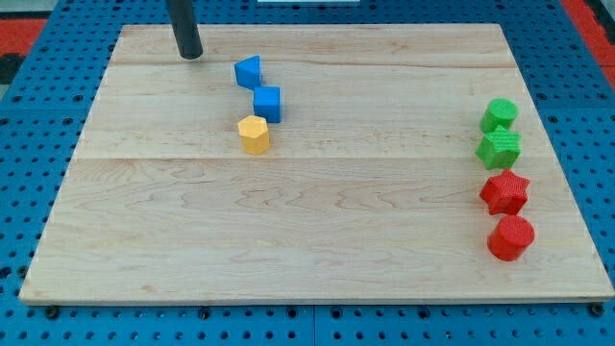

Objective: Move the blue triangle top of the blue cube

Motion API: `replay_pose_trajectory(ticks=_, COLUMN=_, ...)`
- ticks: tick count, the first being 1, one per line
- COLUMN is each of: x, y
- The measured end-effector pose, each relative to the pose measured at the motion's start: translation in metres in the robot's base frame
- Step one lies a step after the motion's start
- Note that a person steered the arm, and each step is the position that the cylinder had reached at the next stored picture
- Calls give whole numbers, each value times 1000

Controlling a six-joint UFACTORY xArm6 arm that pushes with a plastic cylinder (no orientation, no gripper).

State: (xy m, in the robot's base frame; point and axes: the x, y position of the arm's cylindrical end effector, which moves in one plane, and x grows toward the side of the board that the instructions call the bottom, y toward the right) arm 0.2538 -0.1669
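The blue triangle point(248, 71) lies on the wooden board point(317, 231) near the view's top, left of centre. The blue cube point(268, 103) sits just below it and slightly to the right, nearly touching it. My tip point(189, 55) stands on the board to the left of the blue triangle and a little above it, about a block's width and a half away, touching no block.
A yellow hexagonal block point(255, 135) sits just below the blue cube. At the view's right stand a green cylinder point(499, 114), a green star point(500, 148), a red star point(504, 192) and a red cylinder point(510, 237) in a column.
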Motion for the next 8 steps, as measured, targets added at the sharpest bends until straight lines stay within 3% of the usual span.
replay_pose_trajectory(ticks=2, x=0, y=8)
replay_pose_trajectory(ticks=7, x=21, y=106)
replay_pose_trajectory(ticks=8, x=17, y=83)
